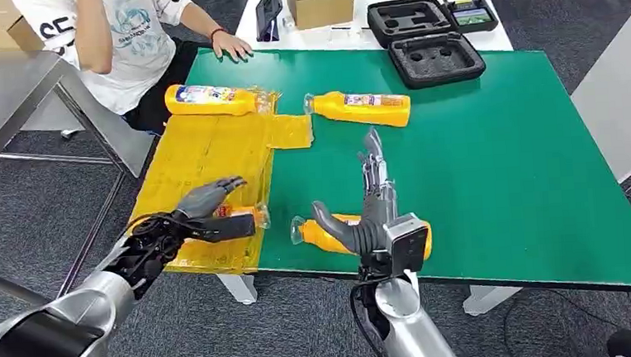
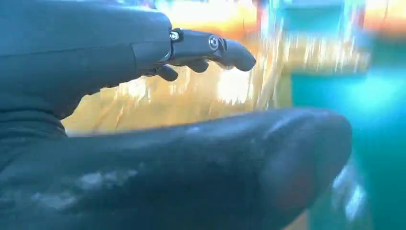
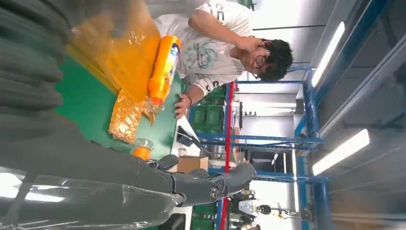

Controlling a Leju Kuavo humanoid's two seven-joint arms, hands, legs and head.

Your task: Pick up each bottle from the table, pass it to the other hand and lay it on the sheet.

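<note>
- The green counter (image 1: 501, 159) carries a yellow sheet (image 1: 204, 165) that lies along its left edge and hangs over the near-left corner.
- One orange bottle (image 1: 212, 99) lies on its side at the far end of the sheet, near the counter's far-left corner, its cap end toward the counter's middle.
- A second orange bottle (image 1: 362, 108) lies on the bare green just beside the sheet's far right flap, cap end toward the sheet.
- A third bottle (image 1: 320, 234) lies at the near edge of the counter, right of the sheet; the right hand (image 1: 370, 216) is over it with the thumb curved across the bottle's neck end and the fingers stretched straight up, so it is open and not gripping.
- The left hand (image 1: 211, 211) is above the near end of the sheet with fingers held close together; a small orange piece with a clear cap (image 1: 248, 214) shows just behind its fingers, and I cannot tell whether the hand touches it.
- A person in a white shirt (image 1: 126, 41) sits at the far-left corner, one hand flat on the counter's far edge.
- Across the far edge lies an open black foam case (image 1: 428, 43), and beyond the edge a cardboard box (image 1: 320, 0).
</note>
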